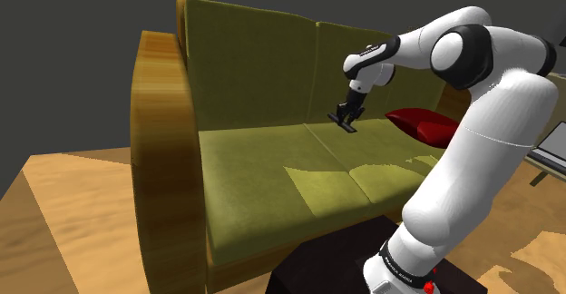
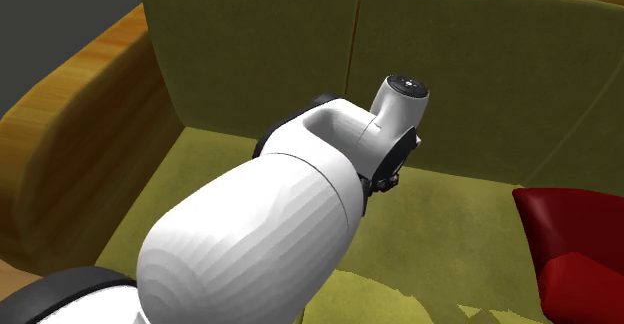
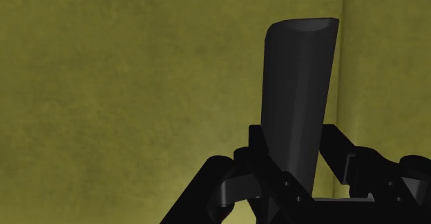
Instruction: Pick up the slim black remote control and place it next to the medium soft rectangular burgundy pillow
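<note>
A white robot arm (image 1: 481,147) on its dark stand (image 1: 322,263) reaches over an olive-green sofa (image 1: 254,156) with a broad wooden armrest (image 1: 159,129). Its black pincer (image 1: 346,112) is closed on a slim black remote (image 1: 342,121) and holds it in the air above the seat, clear of the cushions.

In the shoulder view the remote hangs over the middle of the sofa, close to the seam between the two seat cushions and nearer the backrest than the front edge.

The wrist view shows the pincer (image 3: 297,146) with one finger on each side of the remote (image 3: 300,98), both pressed against it. The remote's long body juts well past the fingertips against the green upholstery, and a cushion seam runs beside its far end.

A dark red pillow (image 1: 422,122) lies on the seat toward the end of the sofa at the shoulder view's right, by the backrest. The remote is near it but apart from it.

In the second exterior view the arm's bulky white link (image 2: 260,232) stands in the foreground and the pillow (image 2: 575,247) lies at the right edge. Patches of light fall on the seat's front edge.
</note>
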Robot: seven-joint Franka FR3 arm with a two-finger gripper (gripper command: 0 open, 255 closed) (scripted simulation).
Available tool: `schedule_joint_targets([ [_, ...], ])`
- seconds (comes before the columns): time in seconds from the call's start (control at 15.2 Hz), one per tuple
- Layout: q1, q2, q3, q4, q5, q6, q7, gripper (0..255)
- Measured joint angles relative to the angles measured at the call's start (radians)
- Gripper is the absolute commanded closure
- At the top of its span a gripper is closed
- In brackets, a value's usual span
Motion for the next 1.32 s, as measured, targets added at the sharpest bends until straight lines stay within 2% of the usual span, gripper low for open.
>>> schedule_joint_targets([
  [1.32,0.006,-0.083,-0.002,0.177,-0.048,-0.25,0.046,255],
])
